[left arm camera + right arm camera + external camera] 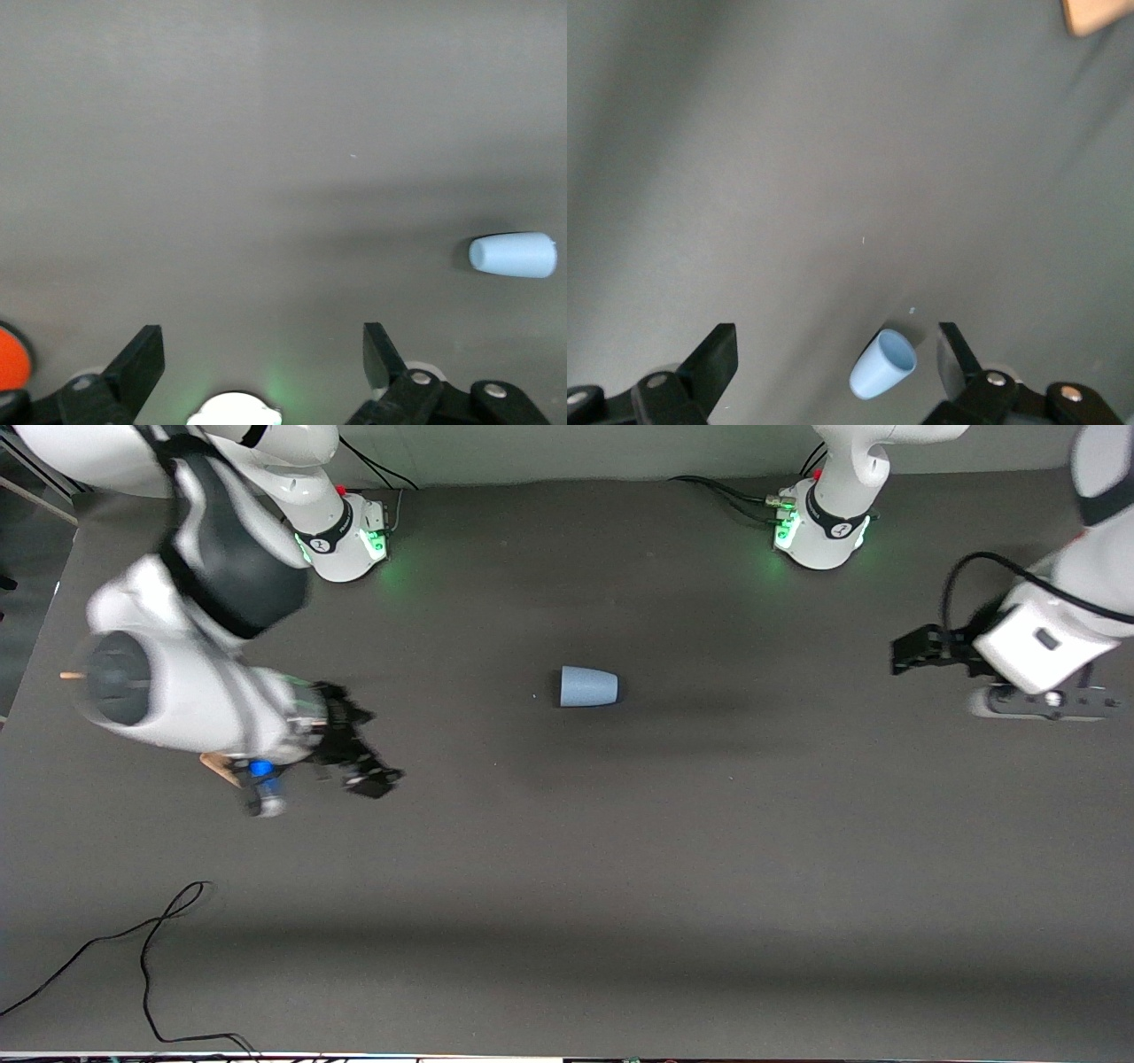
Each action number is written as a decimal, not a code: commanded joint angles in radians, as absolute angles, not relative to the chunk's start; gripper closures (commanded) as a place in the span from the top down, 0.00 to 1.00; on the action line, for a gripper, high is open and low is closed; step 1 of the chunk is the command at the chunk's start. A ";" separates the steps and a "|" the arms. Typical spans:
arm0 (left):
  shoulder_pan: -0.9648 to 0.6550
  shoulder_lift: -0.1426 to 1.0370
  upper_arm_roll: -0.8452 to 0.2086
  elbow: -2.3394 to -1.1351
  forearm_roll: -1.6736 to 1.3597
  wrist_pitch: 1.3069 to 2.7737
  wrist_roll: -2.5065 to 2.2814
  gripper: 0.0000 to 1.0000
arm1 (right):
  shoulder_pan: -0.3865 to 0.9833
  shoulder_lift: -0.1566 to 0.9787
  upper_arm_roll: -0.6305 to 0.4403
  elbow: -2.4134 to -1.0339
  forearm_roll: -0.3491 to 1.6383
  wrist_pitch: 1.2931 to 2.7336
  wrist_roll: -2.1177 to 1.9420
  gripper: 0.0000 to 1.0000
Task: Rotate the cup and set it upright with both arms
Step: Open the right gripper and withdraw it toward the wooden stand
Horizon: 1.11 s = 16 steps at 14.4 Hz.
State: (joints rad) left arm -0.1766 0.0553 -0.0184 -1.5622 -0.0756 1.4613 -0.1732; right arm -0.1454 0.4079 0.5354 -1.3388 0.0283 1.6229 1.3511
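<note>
Light-blue matte cup (588, 687), tapered and handleless, lies on its side.

I see soft, even overhead light on the matte counter (673, 850), broad faint shadows, and motion blur smearing the right tool (359, 757).

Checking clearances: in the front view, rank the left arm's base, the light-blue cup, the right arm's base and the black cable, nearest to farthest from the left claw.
From the left claw:
1. Left arm's base, at its own end.
2. Light-blue cup, mid-table, on its side.
3. Right arm's base, right arm's end.
4. Black cable, nearest the camera.
</note>
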 commanded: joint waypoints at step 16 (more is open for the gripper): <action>-0.885 0.595 -0.032 -1.135 0.110 1.517 -1.106 1.00 | -0.058 -0.150 0.062 -1.973 0.072 1.927 0.301 1.00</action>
